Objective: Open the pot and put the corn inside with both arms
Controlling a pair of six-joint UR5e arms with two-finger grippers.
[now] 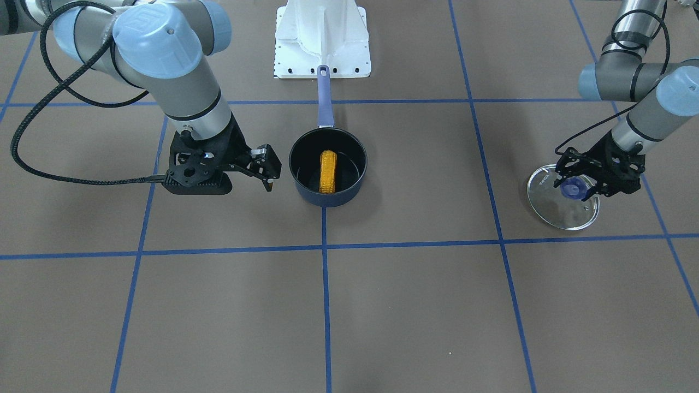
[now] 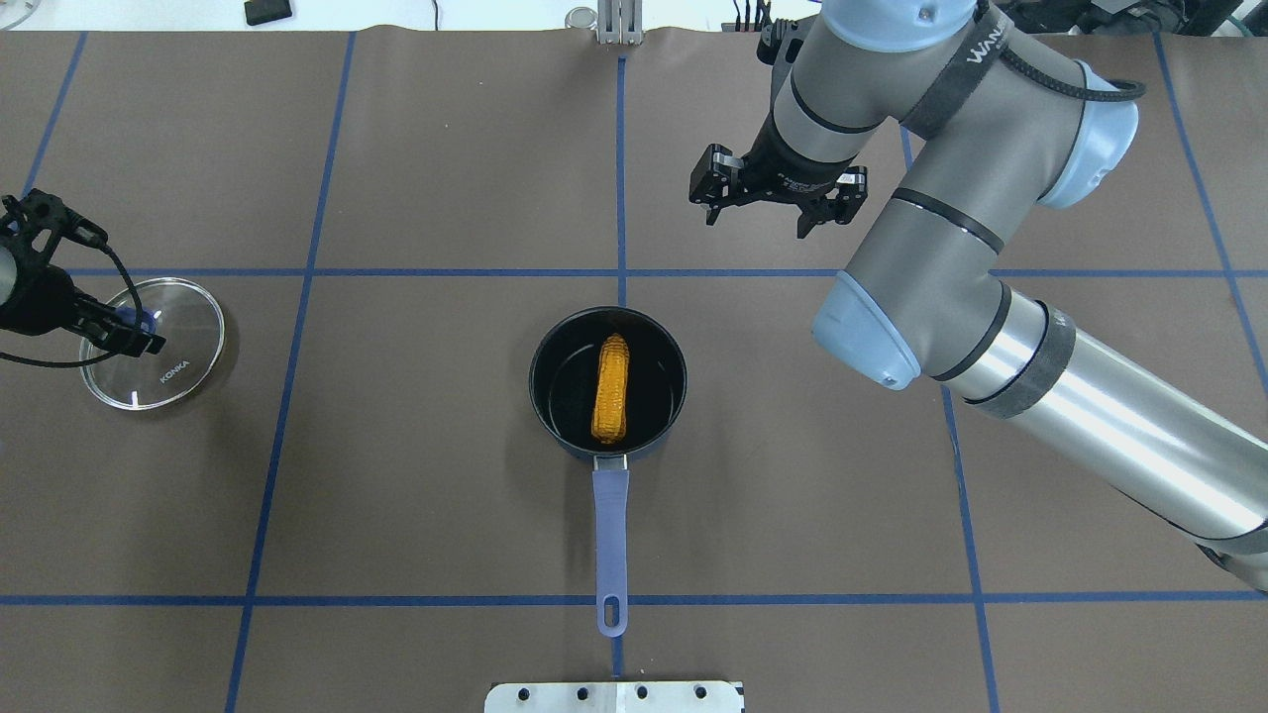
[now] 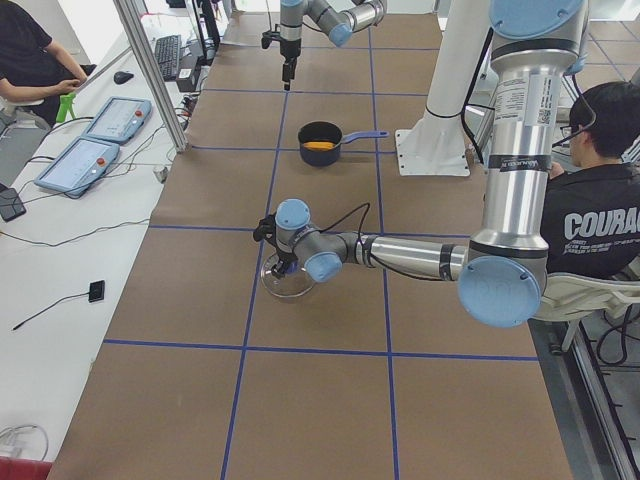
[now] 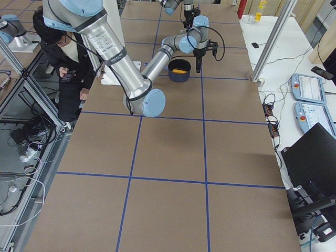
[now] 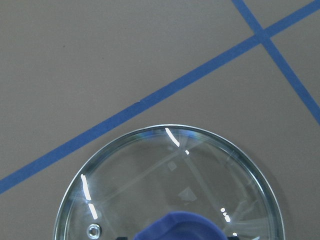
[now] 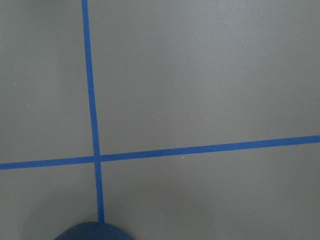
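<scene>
"Overhead exterior: the corn (image 2: 610,388)?"
"Bumpy orange-yellow cob lying 12-to-6 in the pot (image 2: 553,384). Right gripper (image 2: 756,220) at 1 gapes empty; left gripper (image 1: 578,184) at 9 straddles the lid knob (image 5: 180,227), grip unclear."

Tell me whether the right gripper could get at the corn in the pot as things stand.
Probably yes. The corn lies in the uncovered pot, the lid sits aside, and the open right gripper hovers nearby with nothing between.
</scene>
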